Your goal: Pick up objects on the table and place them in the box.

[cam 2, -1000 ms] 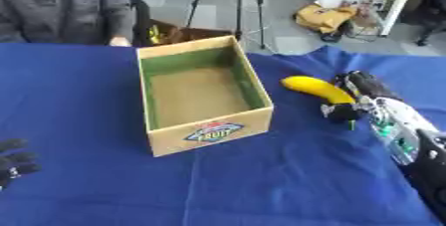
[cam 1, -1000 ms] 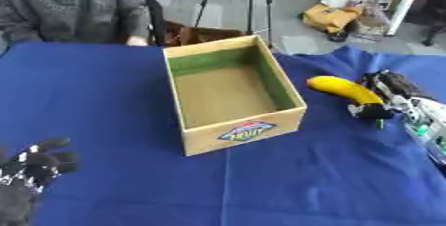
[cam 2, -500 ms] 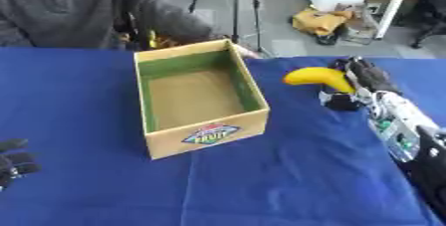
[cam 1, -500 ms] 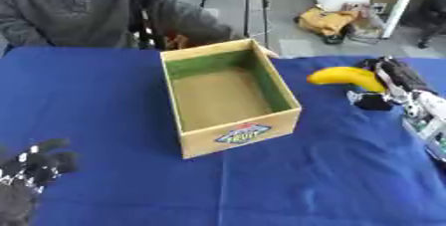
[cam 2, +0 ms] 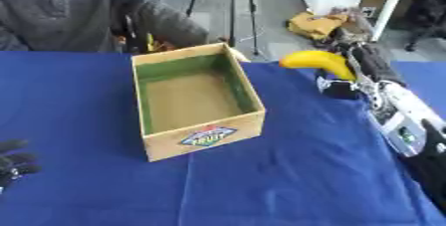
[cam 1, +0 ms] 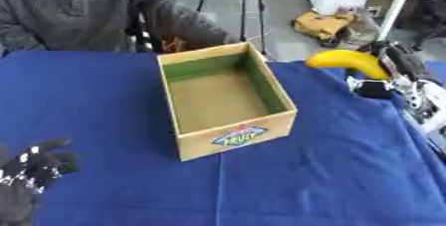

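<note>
A yellow banana point(cam 1: 347, 61) hangs above the blue table, to the right of the box, with my right hand point(cam 1: 393, 72) shut on its right end. The open cardboard box point(cam 1: 225, 99) has a green inner lining and a fruit label on its front; nothing shows inside it. My left hand point(cam 1: 28, 172) hovers at the lower left corner, fingers up and relaxed, holding nothing.
A blue cloth point(cam 1: 331, 180) covers the table. A person in a grey sweater sits at the far edge, and their hand point(cam 2: 233, 53) touches the box's far right corner. Tripod legs and a yellow bag lie on the floor beyond.
My right hand has lifted the banana off the cloth and carried it up and back. The person's arm has reached to the box's far corner. The camera has shifted a little.
</note>
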Robot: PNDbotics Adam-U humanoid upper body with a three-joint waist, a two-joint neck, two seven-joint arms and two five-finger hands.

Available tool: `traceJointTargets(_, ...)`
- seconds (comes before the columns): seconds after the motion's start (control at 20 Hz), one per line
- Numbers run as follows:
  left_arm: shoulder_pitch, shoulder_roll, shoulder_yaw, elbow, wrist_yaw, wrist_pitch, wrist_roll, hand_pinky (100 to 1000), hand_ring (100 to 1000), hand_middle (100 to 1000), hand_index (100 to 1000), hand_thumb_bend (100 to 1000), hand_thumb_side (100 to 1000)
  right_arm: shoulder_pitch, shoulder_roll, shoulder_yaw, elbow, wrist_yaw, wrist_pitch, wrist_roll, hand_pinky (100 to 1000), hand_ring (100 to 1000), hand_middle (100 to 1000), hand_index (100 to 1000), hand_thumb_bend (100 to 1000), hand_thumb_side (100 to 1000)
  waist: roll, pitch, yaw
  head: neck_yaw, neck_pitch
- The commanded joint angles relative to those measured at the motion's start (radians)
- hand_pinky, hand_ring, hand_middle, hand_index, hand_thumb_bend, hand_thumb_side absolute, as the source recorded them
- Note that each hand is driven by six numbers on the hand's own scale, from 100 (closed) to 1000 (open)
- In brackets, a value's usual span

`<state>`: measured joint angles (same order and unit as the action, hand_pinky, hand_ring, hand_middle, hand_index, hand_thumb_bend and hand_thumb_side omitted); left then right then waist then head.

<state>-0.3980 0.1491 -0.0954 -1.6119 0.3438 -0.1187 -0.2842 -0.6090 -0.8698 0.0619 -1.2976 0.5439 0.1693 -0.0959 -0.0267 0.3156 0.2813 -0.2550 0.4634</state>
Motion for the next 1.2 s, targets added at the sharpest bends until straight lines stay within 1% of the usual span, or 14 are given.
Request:
traceJointTargets(0.05, -0.005, 0.011, -0.004, -0.019, 0.003, 0.002, -0.001, 722, 723, 738, 557, 312, 963, -0.030, -0.052, -0.008, -0.056, -0.035, 0.005, 0.003, 470, 458, 447, 580, 100, 293, -0.001, -0.028, -0.002, 0.002, -0.004)
traceJointTargets(0.35, -0.002, 0.011, -0.009, -0.018, 0.005, 0.004, -0.005, 723, 723, 738, 558, 313, 959, -0.099, -0.023, 0.031, -0.086, -0.063, -0.007, 0.046, 468, 456, 442, 574, 100, 295, -0.004, -0.048, 0.006, -0.006, -0.001)
traceJointTargets(0.6, -0.002, 0.009, -0.013, -0.019, 0.008, 0.005, -0.008, 723, 724, 737, 558, 313, 957, -0.164, 0.030, 0.084, -0.079, -0.037, -0.031, 0.095, 468, 457, 443, 575, 100, 281, -0.007, -0.058, 0.026, -0.016, -0.004)
traceJointTargets(0.95, -0.008, 0.003, -0.018, -0.022, 0.012, 0.007, -0.012, 722, 724, 737, 558, 315, 956, -0.215, 0.112, 0.135, -0.030, 0.011, -0.064, 0.153, 471, 459, 445, 577, 100, 283, -0.010, -0.055, 0.060, -0.033, -0.011)
traceJointTargets(1.2, -0.013, 0.000, -0.020, -0.023, 0.014, 0.008, -0.016, 722, 723, 737, 558, 314, 957, -0.227, 0.142, 0.154, 0.008, 0.044, -0.086, 0.175, 473, 461, 448, 580, 100, 287, -0.010, -0.050, 0.079, -0.042, -0.016)
